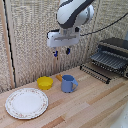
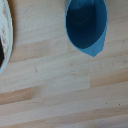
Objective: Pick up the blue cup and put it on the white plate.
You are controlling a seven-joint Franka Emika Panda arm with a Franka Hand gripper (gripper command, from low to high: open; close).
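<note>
Kitchen-like mock-up — wooden counter (image 1: 95, 102), toaster oven (image 1: 112, 56), woven wall (image 1: 30, 35)

On the wooden table (image 1: 95, 102) I count one blue cup (image 1: 68, 83), one white plate (image 1: 26, 103) and one yellow bowl (image 1: 45, 82). One orange bit (image 1: 59, 77) shows between bowl and cup (too small to tell what it is). One dark metal rack (image 1: 111, 58) stands at the back. One robot arm (image 1: 74, 14) carries one gripper (image 1: 61, 52).

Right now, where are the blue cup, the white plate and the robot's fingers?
blue cup (image 1: 68, 84), exterior view, on its front wall.
white plate (image 1: 26, 103), exterior view, on its bare centre.
fingers (image 1: 68, 51), exterior view, on one blue tip.
</note>
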